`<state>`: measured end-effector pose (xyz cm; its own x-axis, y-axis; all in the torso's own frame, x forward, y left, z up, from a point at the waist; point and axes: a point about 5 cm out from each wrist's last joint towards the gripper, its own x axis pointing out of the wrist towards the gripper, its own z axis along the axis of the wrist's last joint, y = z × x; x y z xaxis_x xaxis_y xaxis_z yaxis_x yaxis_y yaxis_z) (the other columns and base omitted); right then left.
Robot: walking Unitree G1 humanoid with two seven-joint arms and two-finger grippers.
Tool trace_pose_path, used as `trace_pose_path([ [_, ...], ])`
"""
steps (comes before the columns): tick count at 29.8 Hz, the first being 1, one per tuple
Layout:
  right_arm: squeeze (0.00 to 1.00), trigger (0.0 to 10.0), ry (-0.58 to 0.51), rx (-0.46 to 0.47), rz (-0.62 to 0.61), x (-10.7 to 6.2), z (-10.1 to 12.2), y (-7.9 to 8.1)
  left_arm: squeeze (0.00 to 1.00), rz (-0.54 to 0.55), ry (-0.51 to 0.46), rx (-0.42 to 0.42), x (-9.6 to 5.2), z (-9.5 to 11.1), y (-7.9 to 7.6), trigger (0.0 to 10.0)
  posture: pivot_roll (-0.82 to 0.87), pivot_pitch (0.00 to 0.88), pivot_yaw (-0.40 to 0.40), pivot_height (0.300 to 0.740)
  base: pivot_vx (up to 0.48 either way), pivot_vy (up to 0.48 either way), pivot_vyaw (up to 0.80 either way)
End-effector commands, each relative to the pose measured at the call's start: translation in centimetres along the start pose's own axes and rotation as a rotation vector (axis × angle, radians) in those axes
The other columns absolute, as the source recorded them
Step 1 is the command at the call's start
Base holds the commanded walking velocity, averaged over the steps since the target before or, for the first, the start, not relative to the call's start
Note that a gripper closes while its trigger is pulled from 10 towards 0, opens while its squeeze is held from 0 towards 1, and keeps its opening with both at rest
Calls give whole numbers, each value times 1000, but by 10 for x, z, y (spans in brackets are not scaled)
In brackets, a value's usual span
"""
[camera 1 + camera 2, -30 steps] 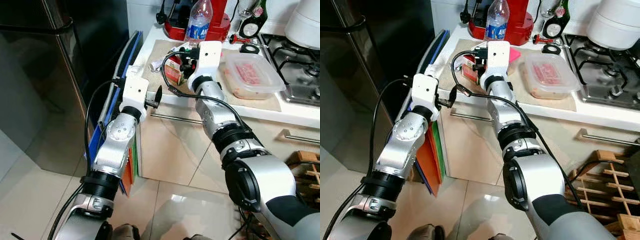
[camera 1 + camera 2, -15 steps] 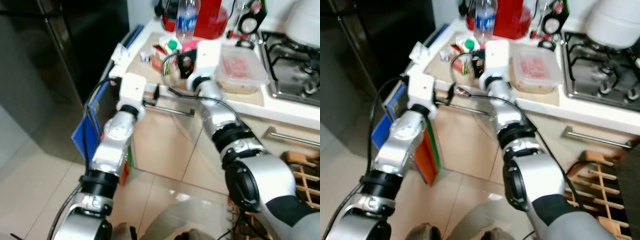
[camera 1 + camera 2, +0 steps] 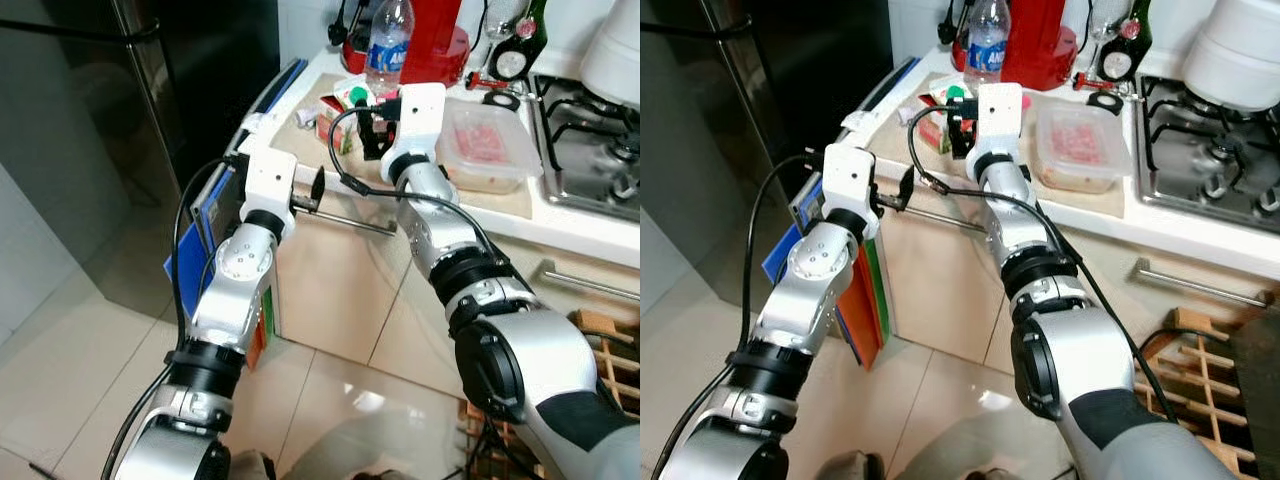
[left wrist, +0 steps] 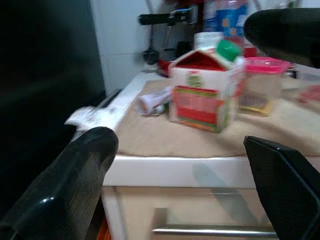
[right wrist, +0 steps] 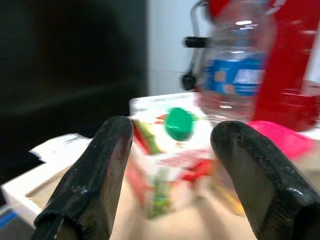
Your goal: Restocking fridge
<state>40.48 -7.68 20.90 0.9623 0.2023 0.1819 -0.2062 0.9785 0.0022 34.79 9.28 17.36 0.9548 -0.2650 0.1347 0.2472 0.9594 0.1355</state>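
While the robot stands before a kitchen counter [image 3: 420, 200], its right gripper [image 5: 172, 165] is raised over the near edge with fingers [image 5: 95, 175] spread apart, the carton [image 4: 202, 95] lying beyond the gap, not touched. Carton: red and white, gabled top, green cap [image 5: 178, 123], upright on a beige mat [image 4: 210, 140] at the counter's left end. Left gripper [image 4: 185, 170]: held lower, just before the counter's front edge, fingers spread, nothing between them. Just right of the carton, a small tub with a pink lid [image 4: 265, 82]. Behind the carton, a clear water bottle [image 3: 388, 45] with blue label, beside a red appliance [image 3: 440, 40]. Right of the right gripper, a clear lidded container [image 3: 485, 145] of pinkish food. Far right, a gas hob [image 3: 590, 140]. Left of the counter, a dark fridge [image 3: 190, 90], door closed. Between fridge and cabinet, flat coloured boards [image 3: 205, 240] standing on edge. Below the counter edge, a metal drawer handle [image 3: 350, 220].
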Motion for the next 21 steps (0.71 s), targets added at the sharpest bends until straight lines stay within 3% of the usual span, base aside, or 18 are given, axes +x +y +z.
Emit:
trace_pose_path([
  [1, 0, 10000, 9, -6, 14, 0, -1, 2, 0, -1, -9, 0, 0, 2, 1, 10000, 53, 23, -22, 740, 439, 0, 731],
  [5, 0, 10000, 9, 6, 10, -1, -2, 2, 0, 5, -5, -1, 0, 1, 1, 10000, 55, 17, -21, 740, 338, 0, 181],
  [6, 616, 10000, 3, 14, 13, -1, -2, 2, 0, 6, -4, 1, 0, 1, 2, 10000, 55, 17, -21, 740, 0, 0, 0],
  [7, 1000, 10000, -5, 24, 14, -1, -1, 2, 0, 7, -2, 8, 0, 1, 2, 10000, 56, 11, -21, 740, 0, 0, 0],
  [21, 1000, 10000, -20, 26, 3, -1, 0, 0, 0, -3, 0, 12, 1, 0, 0, 10000, 54, 11, -17, 740, 0, 0, 0],
])
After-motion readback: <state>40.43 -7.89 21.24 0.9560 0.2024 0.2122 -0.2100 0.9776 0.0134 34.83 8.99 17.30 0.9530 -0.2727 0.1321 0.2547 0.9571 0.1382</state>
